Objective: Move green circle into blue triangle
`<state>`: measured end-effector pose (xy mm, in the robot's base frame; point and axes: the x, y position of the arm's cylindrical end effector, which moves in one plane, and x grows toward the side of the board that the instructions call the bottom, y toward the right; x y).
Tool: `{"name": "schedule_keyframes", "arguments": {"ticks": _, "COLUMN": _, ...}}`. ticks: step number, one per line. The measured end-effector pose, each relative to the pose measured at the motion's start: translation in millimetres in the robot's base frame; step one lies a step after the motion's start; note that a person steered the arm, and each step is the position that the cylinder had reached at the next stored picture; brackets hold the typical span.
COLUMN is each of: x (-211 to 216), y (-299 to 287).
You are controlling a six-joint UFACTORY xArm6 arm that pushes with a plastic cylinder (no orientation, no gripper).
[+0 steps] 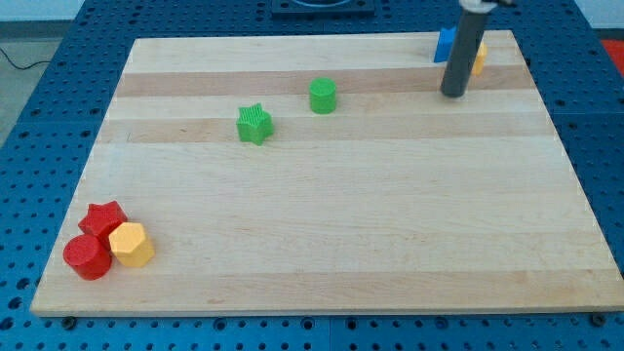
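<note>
The green circle [323, 96] is a short green cylinder standing in the upper middle of the wooden board. The blue triangle [446, 45] sits at the view's top right, partly hidden behind my rod. My tip [453, 95] rests on the board just below the blue triangle and well to the right of the green circle, touching neither. A yellow block [478, 58] peeks out right of the rod, against the blue triangle; its shape is hidden.
A green star [254, 125] lies left of and slightly below the green circle. At the view's bottom left a red star [103, 218], a red circle [87, 257] and a yellow hexagon [132, 245] cluster together. The board [322, 224] lies on a blue perforated table.
</note>
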<state>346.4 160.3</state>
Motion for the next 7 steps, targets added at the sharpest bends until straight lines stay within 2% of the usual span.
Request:
{"name": "schedule_keyframes", "arguments": {"ticks": 1, "x": 45.5, "y": -64.8}}
{"name": "schedule_keyframes", "arguments": {"ticks": 2, "x": 73.0, "y": -146.0}}
{"name": "schedule_keyframes", "arguments": {"ticks": 3, "x": 65.2, "y": -204.3}}
{"name": "schedule_keyframes", "arguments": {"ticks": 4, "x": 37.0, "y": -231.3}}
{"name": "schedule_keyframes", "arguments": {"ticks": 5, "x": 5.2, "y": -219.9}}
{"name": "schedule_keyframes", "arguments": {"ticks": 6, "x": -17.9, "y": -170.6}}
{"name": "schedule_keyframes", "arguments": {"ticks": 7, "x": -18.1, "y": -86.9}}
